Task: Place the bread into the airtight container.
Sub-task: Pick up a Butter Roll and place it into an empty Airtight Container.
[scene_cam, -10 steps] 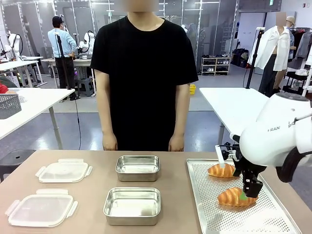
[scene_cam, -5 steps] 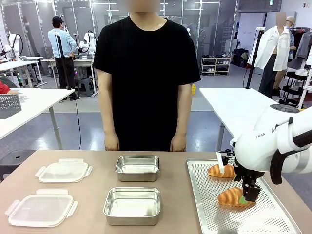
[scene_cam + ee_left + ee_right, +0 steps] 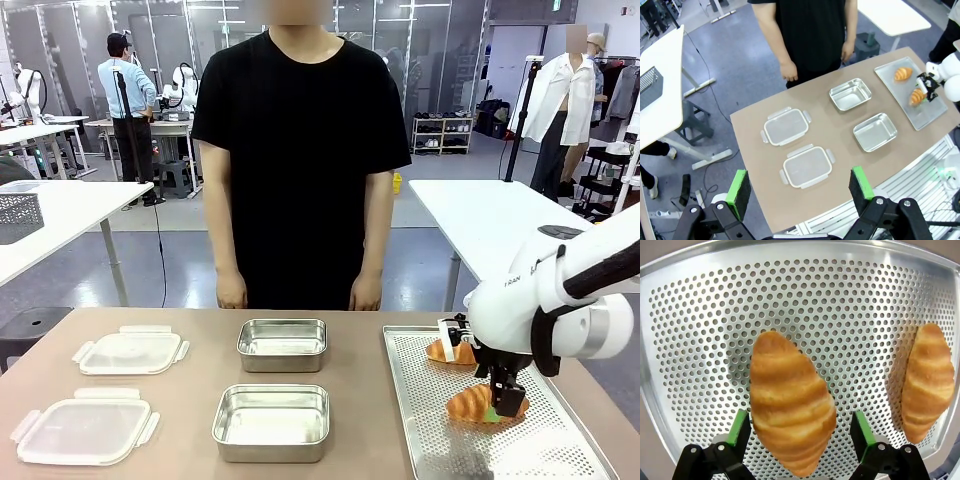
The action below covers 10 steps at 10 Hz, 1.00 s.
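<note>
Two golden croissants lie on a perforated metal tray (image 3: 440,440) at the table's right. My right gripper (image 3: 503,400) is down over the near croissant (image 3: 478,403). In the right wrist view this croissant (image 3: 790,400) lies between the green pads (image 3: 741,429), which stand open on either side, a small gap showing on the right. The far croissant (image 3: 452,351) rests apart from it. Two empty steel containers sit mid-table, one near (image 3: 271,422) and one far (image 3: 283,345). My left gripper (image 3: 799,192) hangs open high above the table, holding nothing.
Two clear plastic lids (image 3: 85,430) (image 3: 131,352) lie at the table's left. A person in a black shirt (image 3: 300,150) stands at the far edge, hands (image 3: 226,292) down at the sides. Bare tabletop runs between the containers and the tray.
My right arm has shifted down, bringing its open fingers lower around the near croissant. The croissants, containers and lids have stayed put.
</note>
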Available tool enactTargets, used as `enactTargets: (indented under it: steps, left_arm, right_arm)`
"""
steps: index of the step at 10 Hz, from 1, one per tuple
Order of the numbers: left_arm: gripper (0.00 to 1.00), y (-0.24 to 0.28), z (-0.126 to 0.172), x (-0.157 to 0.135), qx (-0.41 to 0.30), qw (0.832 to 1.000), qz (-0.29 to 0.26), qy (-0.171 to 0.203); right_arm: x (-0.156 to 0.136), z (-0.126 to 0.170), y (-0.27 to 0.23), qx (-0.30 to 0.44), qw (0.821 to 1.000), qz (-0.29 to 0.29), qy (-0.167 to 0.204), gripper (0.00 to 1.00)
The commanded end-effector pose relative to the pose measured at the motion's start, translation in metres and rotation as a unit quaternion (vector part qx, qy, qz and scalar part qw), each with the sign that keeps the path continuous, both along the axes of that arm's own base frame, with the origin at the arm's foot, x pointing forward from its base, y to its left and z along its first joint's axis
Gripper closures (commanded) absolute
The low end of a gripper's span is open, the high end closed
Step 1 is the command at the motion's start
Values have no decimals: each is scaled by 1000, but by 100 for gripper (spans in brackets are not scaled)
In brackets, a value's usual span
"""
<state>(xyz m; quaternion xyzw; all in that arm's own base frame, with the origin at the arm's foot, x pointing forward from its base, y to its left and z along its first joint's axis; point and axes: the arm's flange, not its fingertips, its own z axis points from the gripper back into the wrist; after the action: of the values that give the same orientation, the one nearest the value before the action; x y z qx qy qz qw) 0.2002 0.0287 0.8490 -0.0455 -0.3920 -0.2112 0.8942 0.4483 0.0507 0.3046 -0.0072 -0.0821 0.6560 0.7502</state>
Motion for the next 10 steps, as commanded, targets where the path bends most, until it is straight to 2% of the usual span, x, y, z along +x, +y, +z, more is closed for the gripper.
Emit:
enactTargets:
  steps: [1,4,6,7,8,9,10]
  left_arm:
    - [0,0,0,0,-2,1000,0,0]
    - [0,0,0,0,-2,1000,0,0]
    - [0,0,0,0,-2,1000,0,0]
    - [0,0,0,0,-2,1000,0,0]
    - [0,0,0,0,-2,1000,0,0]
    - [0,0,0,0,-2,1000,0,0]
    - [0,0,0,0,-2,1000,0,0]
  right_arm:
    - [12,-12,-3,3,1000,7,6,0]
    - [17,-26,-3,7,999,5,32,0]
    - [16,-28,-2,1,1000,12,26,0]
    - [14,-28,-2,4,1000,15,24,16]
    - [14,-27,-3,4,1000,14,24,20]
    - [12,-26,-4,5,1000,13,26,35]
    - [11,-20,-4,9,999,12,31,40]
